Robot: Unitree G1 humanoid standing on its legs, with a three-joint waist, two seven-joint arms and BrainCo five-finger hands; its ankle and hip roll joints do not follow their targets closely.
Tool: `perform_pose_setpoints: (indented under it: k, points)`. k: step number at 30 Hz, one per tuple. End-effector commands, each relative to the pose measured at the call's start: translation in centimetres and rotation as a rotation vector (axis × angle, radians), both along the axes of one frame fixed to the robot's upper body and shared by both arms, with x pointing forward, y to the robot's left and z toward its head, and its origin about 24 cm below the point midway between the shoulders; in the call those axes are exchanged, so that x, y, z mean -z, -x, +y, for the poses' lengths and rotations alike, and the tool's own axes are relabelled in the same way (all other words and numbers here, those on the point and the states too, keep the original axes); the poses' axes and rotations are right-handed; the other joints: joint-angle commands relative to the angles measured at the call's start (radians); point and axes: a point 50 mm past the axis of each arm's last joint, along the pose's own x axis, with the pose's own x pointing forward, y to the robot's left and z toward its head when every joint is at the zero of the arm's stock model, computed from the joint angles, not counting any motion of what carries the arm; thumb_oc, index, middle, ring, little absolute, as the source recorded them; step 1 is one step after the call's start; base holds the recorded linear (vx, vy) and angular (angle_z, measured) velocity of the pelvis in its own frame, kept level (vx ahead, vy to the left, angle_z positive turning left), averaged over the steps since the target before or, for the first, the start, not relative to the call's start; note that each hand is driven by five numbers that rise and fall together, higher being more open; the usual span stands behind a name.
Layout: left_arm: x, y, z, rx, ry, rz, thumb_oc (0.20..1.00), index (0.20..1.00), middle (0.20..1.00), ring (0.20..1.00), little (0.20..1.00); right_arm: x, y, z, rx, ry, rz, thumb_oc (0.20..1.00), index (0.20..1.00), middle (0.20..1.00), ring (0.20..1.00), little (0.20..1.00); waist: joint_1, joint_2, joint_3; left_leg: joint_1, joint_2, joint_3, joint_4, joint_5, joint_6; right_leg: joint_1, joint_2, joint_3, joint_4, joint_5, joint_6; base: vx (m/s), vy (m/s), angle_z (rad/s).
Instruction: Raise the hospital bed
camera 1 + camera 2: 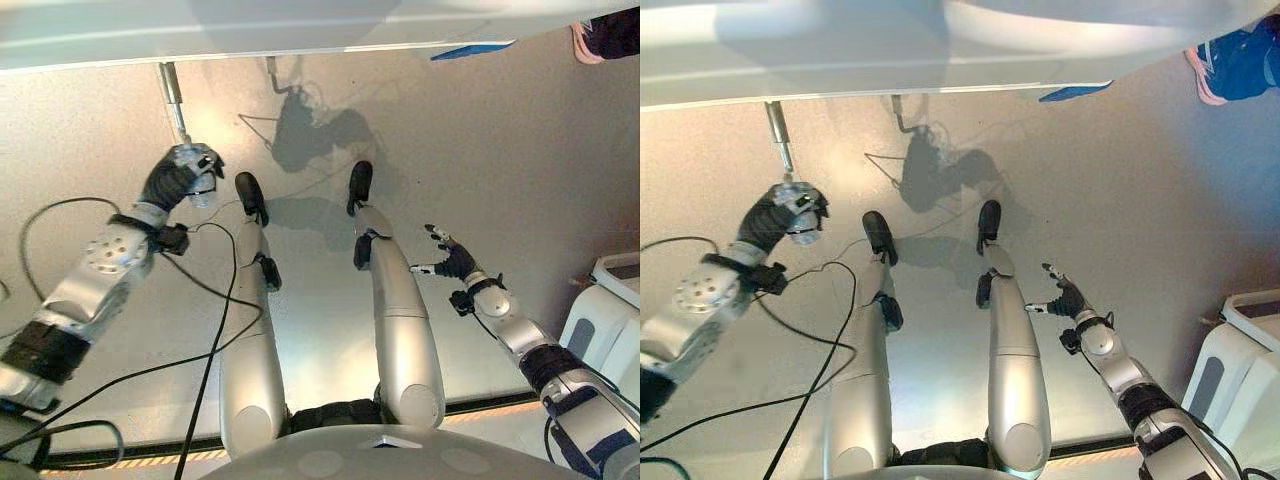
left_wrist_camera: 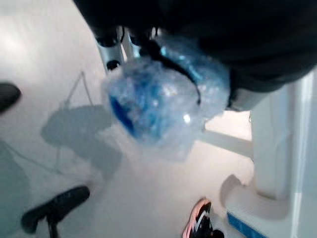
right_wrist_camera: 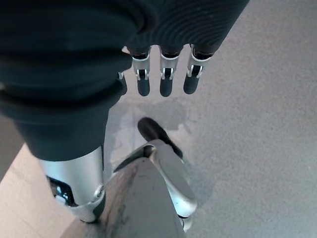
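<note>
The hospital bed's pale edge [image 1: 250,30] runs across the top of the eye views. A metal crank rod [image 1: 172,95] hangs down from it at the left. The rod ends in a blue knob wrapped in clear plastic [image 2: 158,104]. My left hand [image 1: 175,180] is raised to that knob, with its fingers curled round it just under the rod. My right hand [image 1: 450,260] hangs low at the right, away from the bed. Its fingers [image 3: 166,82] are straight and hold nothing.
A white leg of the bed frame [image 2: 277,148] stands close beside the knob. A person's pink and blue shoe [image 1: 1230,60] rests on the floor by the bed's far right. A white rounded unit [image 1: 610,310] stands at the right edge.
</note>
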Motion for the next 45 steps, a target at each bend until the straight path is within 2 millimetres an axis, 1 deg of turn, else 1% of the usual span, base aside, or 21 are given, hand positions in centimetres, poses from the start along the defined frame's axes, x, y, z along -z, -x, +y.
perform_pose_setpoints:
  k: [1,2,4,7,9,12,13,16,18,19,20,21,22,23,24,25,26,28,34,40,45]
  points:
    - [-4.0,3.6,-5.6,0.369,0.022,-0.254,0.2,0.2,0.2,0.2,0.2,2.1,3.6,-2.7,0.031,0.045,0.119,1.0,1.0,1.0,1.0,1.0,-0.001,0.064,-0.018,-0.029,-0.019,-0.002,0.116,-0.092,0.008,0.057,0.027,-0.021,-0.098,0.066,0.115,0.02,0.128,0.12]
    - [-4.0,4.1,-4.6,0.335,0.005,-0.251,0.2,0.2,0.2,0.2,0.2,2.2,4.0,-3.4,0.056,0.05,0.13,1.0,1.0,1.0,1.0,1.0,0.015,0.073,-0.018,-0.025,-0.028,-0.001,0.111,-0.094,0.011,0.072,0.013,-0.026,-0.117,0.076,0.126,0.02,0.143,0.08]
    - [-3.7,4.7,-3.6,0.296,0.007,-0.236,0.2,0.2,0.2,0.2,0.2,2.3,4.2,-3.7,0.067,0.051,0.137,1.0,1.0,1.0,1.0,1.0,0.023,0.077,-0.018,-0.021,-0.036,-0.002,0.108,-0.095,0.014,0.085,0.003,-0.029,-0.126,0.083,0.134,0.03,0.174,0.06]
    - [-3.2,5.1,-2.3,0.235,-0.013,-0.21,0.2,0.2,0.2,0.2,0.2,2.6,4.6,-4.0,0.08,0.049,0.151,1.0,1.0,1.0,1.0,1.0,0.036,0.083,-0.018,-0.018,-0.052,-0.001,0.11,-0.102,0.021,0.102,-0.013,-0.035,-0.14,0.093,0.149,0.03,0.123,0.04]
    - [-3.1,5.2,-2.0,0.217,-0.02,-0.204,0.2,0.2,0.2,0.2,0.2,2.6,4.7,-4.1,0.088,0.045,0.152,1.0,1.0,1.0,1.0,1.0,0.038,0.084,-0.018,-0.022,-0.055,-0.003,0.115,-0.105,0.023,0.104,-0.02,-0.039,-0.141,0.095,0.151,0.03,0.118,0.06]
    - [-1.9,5.0,0.0,0.095,0.028,-0.189,0.2,0.2,0.2,0.2,0.2,2.7,4.6,-3.9,0.093,0.034,0.148,1.0,1.0,1.0,1.0,1.0,0.05,0.086,-0.018,-0.038,-0.067,-0.002,0.129,-0.117,0.028,0.114,-0.041,-0.048,-0.157,0.102,0.163,0.04,0.16,0.07]
    - [-1.9,5.0,0.0,0.095,0.028,-0.189,0.2,0.2,0.2,0.2,0.2,2.7,4.6,-3.9,0.094,0.035,0.148,1.0,1.0,1.0,1.0,1.0,0.05,0.087,-0.018,-0.038,-0.067,-0.003,0.129,-0.117,0.028,0.114,-0.041,-0.049,-0.157,0.102,0.163,0.04,0.125,0.04]
    - [-0.6,4.2,2.3,-0.077,0.043,-0.188,0.2,0.2,0.2,0.2,0.2,2.5,4.1,-3.4,0.085,0.031,0.136,1.0,1.0,1.0,1.0,1.0,0.059,0.08,-0.018,-0.062,-0.076,-0.004,0.153,-0.138,0.037,0.111,-0.058,-0.051,-0.162,0.104,0.172,0.05,0.133,0.06]
    - [-0.6,4.0,2.6,-0.114,0.02,-0.2,0.2,0.2,0.2,0.2,0.2,2.4,3.8,-3.3,0.086,0.031,0.13,1.0,1.0,1.0,1.0,1.0,0.061,0.077,-0.018,-0.073,-0.077,-0.007,0.165,-0.148,0.04,0.109,-0.062,-0.052,-0.162,0.103,0.175,0.04,0.1,0.06]
    - [0.1,3.5,3.7,-0.188,0.018,-0.187,0.2,0.2,0.2,0.2,0.2,2.0,3.4,-3.1,0.077,0.033,0.113,1.0,1.0,1.0,1.0,1.0,0.062,0.064,-0.018,-0.087,-0.077,-0.007,0.179,-0.155,0.042,0.107,-0.065,-0.054,-0.167,0.105,0.177,0.05,0.112,0.05]
    - [0.1,3.5,3.7,-0.188,0.018,-0.188,0.2,0.2,0.2,0.2,0.2,2.0,3.3,-3.1,0.078,0.033,0.113,1.0,1.0,1.0,1.0,1.0,0.063,0.065,-0.018,-0.088,-0.077,-0.007,0.18,-0.155,0.042,0.106,-0.065,-0.054,-0.167,0.105,0.177,0.06,0.13,0.03]
    - [0.6,2.6,4.4,-0.253,-0.018,-0.181,0.2,0.2,0.2,0.2,0.2,1.7,2.8,-2.9,0.072,0.038,0.1,1.0,1.0,1.0,1.0,1.0,0.062,0.049,-0.018,-0.105,-0.076,-0.006,0.193,-0.164,0.044,0.103,-0.067,-0.055,-0.177,0.107,0.18,0.03,0.059,0.03]
    - [0.6,2.6,4.4,-0.252,-0.018,-0.182,0.2,0.2,0.2,0.2,0.2,1.7,2.8,-3.0,0.073,0.038,0.099,1.0,1.0,1.0,1.0,1.0,0.063,0.05,-0.018,-0.106,-0.075,-0.006,0.193,-0.164,0.044,0.102,-0.066,-0.055,-0.176,0.107,0.18,0.07,0.111,0.03]
    - [0.5,1.5,5.1,-0.333,-0.024,-0.206,0.2,0.2,0.2,0.2,0.2,1.5,2.2,-2.6,0.063,0.042,0.087,1.0,1.0,1.0,1.0,1.0,0.06,0.033,-0.018,-0.124,-0.073,-0.006,0.205,-0.171,0.045,0.097,-0.067,-0.057,-0.18,0.105,0.18,0.05,0.071,0.04]
    - [0.4,1.0,5.4,-0.358,-0.057,-0.206,0.2,0.2,0.2,0.2,0.2,1.3,2.0,-2.4,0.054,0.038,0.077,1.0,1.0,1.0,1.0,1.0,0.057,0.022,-0.018,-0.134,-0.072,-0.008,0.214,-0.175,0.047,0.094,-0.067,-0.058,-0.181,0.104,0.179,0.05,0.071,0.04]
    - [0.3,0.9,5.4,-0.357,-0.058,-0.207,0.2,0.2,0.2,0.2,0.2,1.3,2.0,-2.4,0.055,0.038,0.077,1.0,1.0,1.0,1.0,1.0,0.058,0.022,-0.018,-0.135,-0.072,-0.008,0.215,-0.176,0.047,0.093,-0.066,-0.057,-0.18,0.104,0.179,0.05,0.037,0.09]
    - [0.0,-0.2,6.1,-0.43,-0.033,-0.226,0.2,0.2,0.2,0.2,0.2,0.9,1.5,-1.8,0.037,0.031,0.057,1.0,1.0,1.0,1.0,1.0,0.046,-0.005,-0.018,-0.152,-0.068,-0.011,0.228,-0.186,0.049,0.088,-0.065,-0.061,-0.188,0.105,0.18,0.05,0.044,0.1]
    - [-0.5,-0.8,6.4,-0.451,-0.044,-0.236,0.2,0.2,0.2,0.2,0.2,0.8,1.4,-1.7,0.032,0.028,0.052,1.0,1.0,1.0,1.0,1.0,0.041,-0.014,-0.018,-0.158,-0.067,-0.011,0.233,-0.19,0.05,0.084,-0.063,-0.062,-0.19,0.105,0.181,0.04,0.044,0.09]
    - [-2.5,-3.7,7.0,-0.559,-0.054,-0.268,0.2,0.2,0.2,0.2,0.2,0.5,0.4,-0.1,0.001,0.003,0.035,1.0,1.0,1.0,1.0,1.0,0.008,-0.076,-0.018,-0.199,-0.057,-0.012,0.266,-0.214,0.058,0.068,-0.051,-0.062,-0.223,0.119,0.185,0.05,0.027,0.01]
    - [-2.9,-4.8,7.5,-0.614,-0.12,-0.242,0.2,0.2,0.2,0.2,0.2,0.3,0.1,0.9,-0.028,-0.02,0.025,1.0,1.0,1.0,1.0,1.0,-0.012,-0.102,-0.018,-0.212,-0.05,-0.005,0.277,-0.224,0.065,0.05,-0.044,-0.047,-0.239,0.128,0.185,0.03,0.032,-0.07]
    - [-2.7,-6.2,7.2,-0.642,-0.189,-0.187,0.2,0.2,0.2,0.2,0.2,-0.9,-0.8,1.8,-0.064,-0.044,-0.025,1.0,1.0,1.0,1.0,1.0,-0.033,-0.114,-0.018,-0.231,-0.038,0.006,0.298,-0.232,0.071,0.004,-0.033,-0.023,-0.22,0.123,0.172,0.0,0.013,-0.17]
